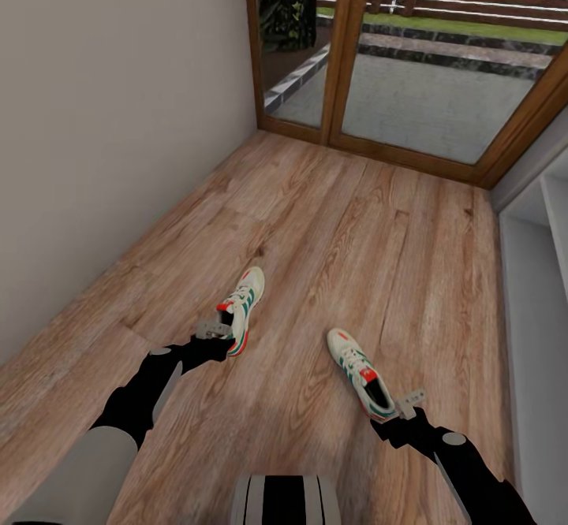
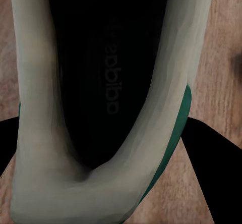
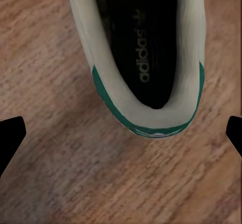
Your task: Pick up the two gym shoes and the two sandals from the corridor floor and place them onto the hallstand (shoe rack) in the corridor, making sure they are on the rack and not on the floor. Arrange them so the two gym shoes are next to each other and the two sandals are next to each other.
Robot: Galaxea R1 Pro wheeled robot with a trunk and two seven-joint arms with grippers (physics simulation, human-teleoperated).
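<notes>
Two cream-white gym shoes with teal stripes lie on the wood corridor floor point(image 1: 371, 217). My left gripper point(image 1: 214, 331) point(image 2: 101, 133) sits at the heel of the left gym shoe point(image 1: 244, 307) point(image 2: 45, 133). Its dark fingers point(image 2: 212, 173) press against both sides of the heel collar, so it is shut on that shoe. My right gripper point(image 1: 407, 403) point(image 3: 126, 133) hangs open just behind the heel of the right gym shoe point(image 1: 360, 370) point(image 3: 146, 52), with its fingers point(image 3: 10, 133) spread wide and clear of the shoe. The hallstand point(image 1: 536, 312) is a pale strip at the right edge. The sandals are out of view.
A plain wall point(image 1: 102, 131) runs along the left. Wood-framed glass doors point(image 1: 410, 68) close the far end of the corridor, with a paved yard beyond. Open plank floor stretches between the shoes and the doors.
</notes>
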